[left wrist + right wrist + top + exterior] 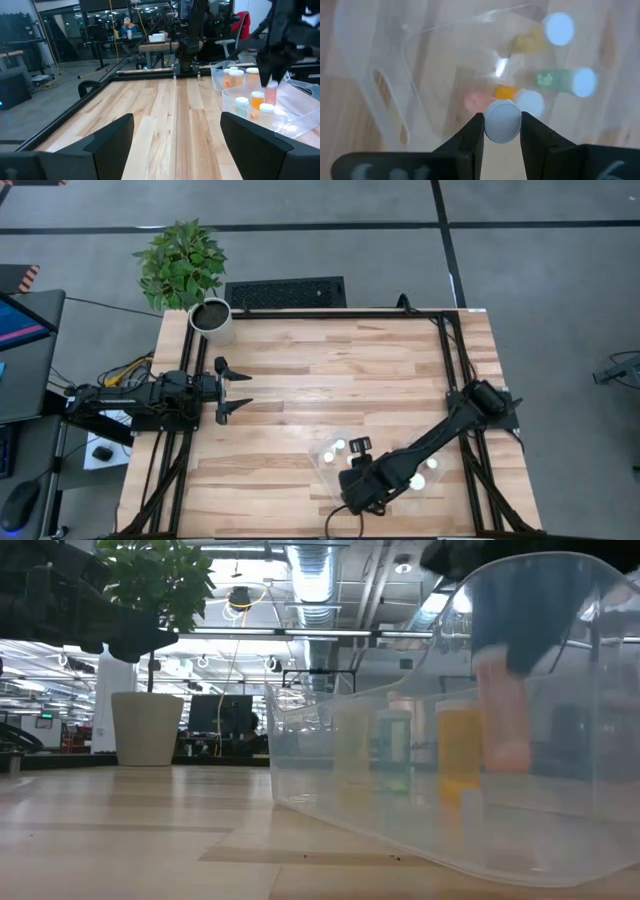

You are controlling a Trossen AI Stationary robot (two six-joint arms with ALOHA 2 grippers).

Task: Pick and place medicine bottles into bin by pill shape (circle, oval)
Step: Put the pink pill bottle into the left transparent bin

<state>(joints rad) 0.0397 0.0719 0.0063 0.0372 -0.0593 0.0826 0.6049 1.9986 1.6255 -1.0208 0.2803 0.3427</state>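
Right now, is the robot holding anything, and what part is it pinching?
Yes. The right end effector pinches a pink medicine bottle by its white cap, above the clear bin. The left end effector holds nothing.

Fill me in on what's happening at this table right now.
The right gripper is shut on the white cap of a pinkish medicine bottle, holding it over the clear plastic bins at the table's near right. Several other bottles already stand inside them. The left gripper waits open at the table's left side, holding nothing. A potted plant stands at the far left corner.
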